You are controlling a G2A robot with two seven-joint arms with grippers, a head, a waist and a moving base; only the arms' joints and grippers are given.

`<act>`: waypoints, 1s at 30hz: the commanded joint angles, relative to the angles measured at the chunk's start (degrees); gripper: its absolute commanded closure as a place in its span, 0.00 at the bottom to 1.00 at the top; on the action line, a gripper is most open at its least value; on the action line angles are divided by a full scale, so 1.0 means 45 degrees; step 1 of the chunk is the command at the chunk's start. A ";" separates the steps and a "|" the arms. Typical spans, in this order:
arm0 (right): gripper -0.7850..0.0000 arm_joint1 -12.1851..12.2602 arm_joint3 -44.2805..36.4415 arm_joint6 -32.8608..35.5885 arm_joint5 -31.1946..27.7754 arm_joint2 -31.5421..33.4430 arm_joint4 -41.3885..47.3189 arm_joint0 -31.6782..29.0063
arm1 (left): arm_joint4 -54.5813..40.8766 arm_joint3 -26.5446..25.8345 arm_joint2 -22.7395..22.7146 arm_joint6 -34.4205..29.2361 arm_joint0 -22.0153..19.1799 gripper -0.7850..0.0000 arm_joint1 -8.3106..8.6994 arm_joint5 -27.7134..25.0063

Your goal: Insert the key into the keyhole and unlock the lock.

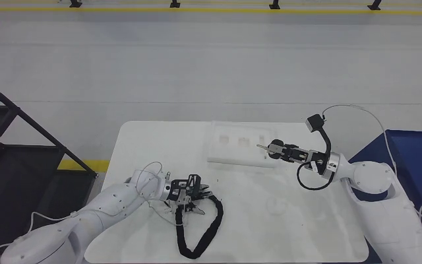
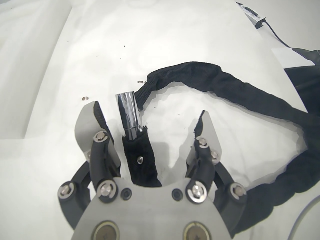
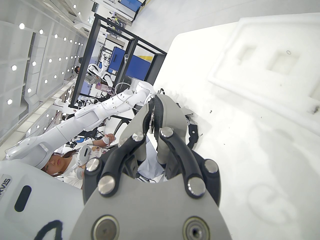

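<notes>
The lock is a chrome cylinder (image 2: 127,111) in a black fabric sleeve, joined to a black fabric-covered chain loop (image 1: 208,231) lying on the white table near its front. My left gripper (image 2: 148,113) sits low over it, open, with the cylinder between its fingers and closer to one of them. My right gripper (image 1: 271,148) hovers above the table's right middle, beside the foam tray, shut on the small metal key (image 1: 263,146), whose tip sticks out towards the tray. In the right wrist view its fingers (image 3: 162,111) are pressed together.
A white foam tray (image 1: 241,148) with square recesses lies at the table's back centre. A blue bin (image 1: 403,148) stands off the right edge and a black metal frame (image 1: 30,125) off the left. A small black power adapter (image 2: 252,16) lies past the table's edge.
</notes>
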 commanded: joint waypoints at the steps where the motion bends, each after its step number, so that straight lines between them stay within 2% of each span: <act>1: 1.00 0.0000 0.0000 0.0000 0.0000 0.0000 0.0000 0.0000 | -0.0036 0.0216 -0.0072 -0.0046 0.0001 0.44 -0.0080 0.0059; 3: 1.00 0.0000 0.0000 0.0000 0.0000 0.0000 0.0000 0.0000 | -0.0160 0.0444 -0.0170 -0.0150 0.0014 0.56 -0.0165 0.0121; 6: 1.00 0.0000 0.0000 0.0000 0.0000 0.0000 0.0000 0.0000 | -0.0225 0.0658 -0.0265 -0.0271 0.0029 0.69 -0.0279 0.0090; 7: 1.00 0.0000 0.0000 0.0000 0.0000 0.0000 0.0000 0.0000 | -0.0241 0.0718 -0.0292 -0.0281 0.0040 0.77 -0.0311 0.0062; 9: 1.00 0.0000 0.0000 0.0000 0.0000 0.0000 0.0000 0.0000 | -0.0276 0.0843 -0.0361 -0.0282 0.0060 1.00 -0.0366 0.0040; 14: 1.00 0.0000 0.0000 0.0000 0.0000 0.0000 0.0000 0.0000 | -0.0215 0.0738 -0.0597 0.0402 0.0017 1.00 -0.0372 -0.0124; 20: 1.00 0.0000 0.0000 0.0000 0.0000 0.0000 0.0000 0.0000 | -0.0136 0.0062 -0.1120 0.1440 -0.0014 1.00 -0.0105 -0.0205; 30: 1.00 0.0000 0.0000 0.0000 0.0000 0.0000 0.0000 0.0000 | -0.0498 -0.2478 -0.2537 0.1222 0.0113 1.00 0.0474 0.0387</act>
